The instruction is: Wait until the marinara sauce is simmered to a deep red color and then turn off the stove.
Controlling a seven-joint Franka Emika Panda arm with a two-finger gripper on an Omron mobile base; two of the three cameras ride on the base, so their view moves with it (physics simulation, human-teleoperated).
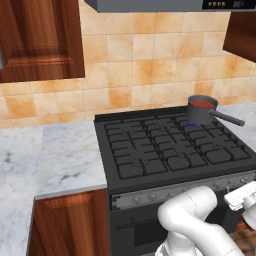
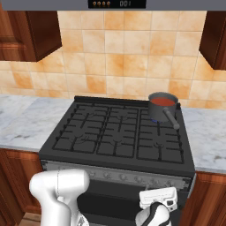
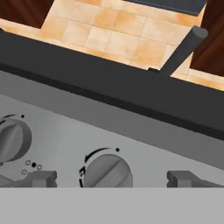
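Pincer point(image 3: 109, 178) gapes wide, empty, fingertips bracketing a knob point(image 3: 106, 171) on the stove point(image 1: 165, 145), poised to switch off. Marinara sauce point(image 1: 202, 104) simmers at two o'clock over blue flame.

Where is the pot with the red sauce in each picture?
Left base view: saucepan sits at the stove's back right corner.
Right base view: saucepan again back right, handle pointing forward.
Hand view: just its handle pokes above the stove's edge.
Shared landmark: the orange tile wall.
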